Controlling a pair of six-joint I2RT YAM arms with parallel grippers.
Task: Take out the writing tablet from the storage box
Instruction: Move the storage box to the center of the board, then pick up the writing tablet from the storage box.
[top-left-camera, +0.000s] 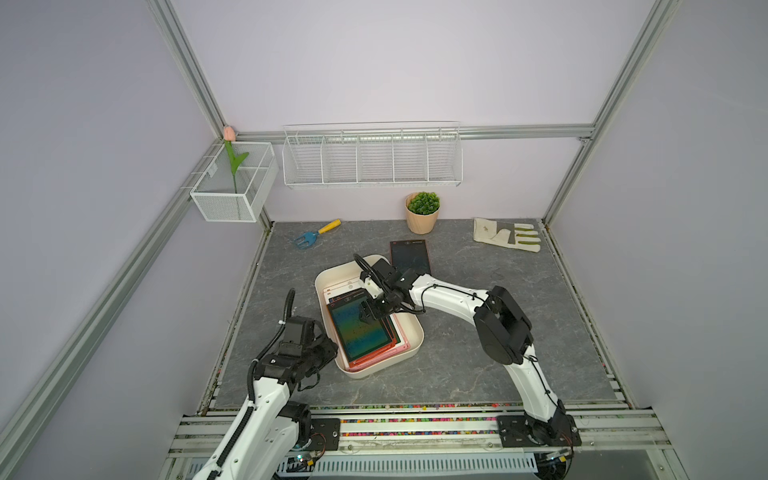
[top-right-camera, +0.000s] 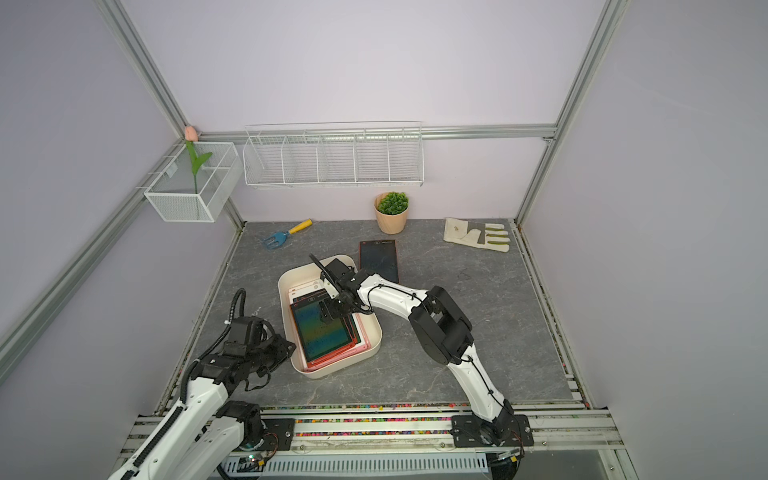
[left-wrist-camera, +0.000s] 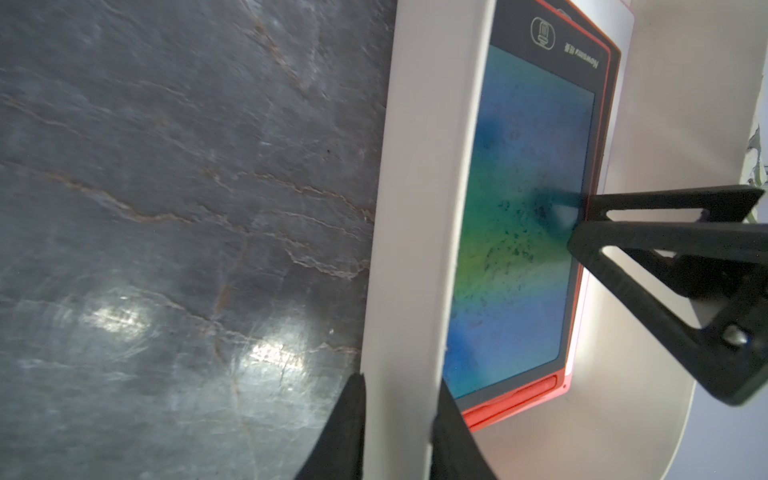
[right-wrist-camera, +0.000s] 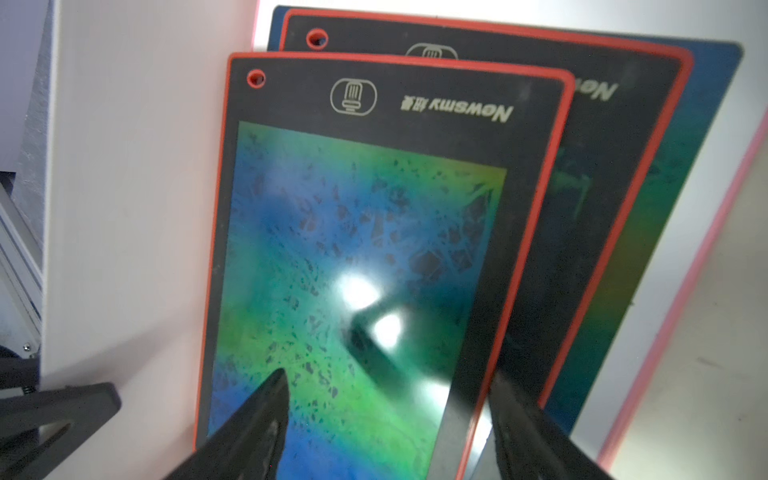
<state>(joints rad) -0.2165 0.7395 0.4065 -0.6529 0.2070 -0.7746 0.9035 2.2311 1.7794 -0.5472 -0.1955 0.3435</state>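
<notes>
We are at the grasp: in both top views, the storage box (top-left-camera: 409, 347) sits at frame centre with the top writing tablet (top-left-camera: 361, 328) stacked inside. Our left gripper (left-wrist-camera: 399, 419) straddles the box wall, fingers narrow, grip uncertain. The right gripper (right-wrist-camera: 386, 415) is spread wide over the tablet's edge. Next we would close and lift.

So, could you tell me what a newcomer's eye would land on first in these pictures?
Probably the storage box mid-table, with a fanned stack of tablets; the top writing tablet glows blue-green inside a red frame. The right gripper hovers open over it, and the left gripper straddles the box's left wall. Another dark tablet lies on the table behind the box.
</notes>
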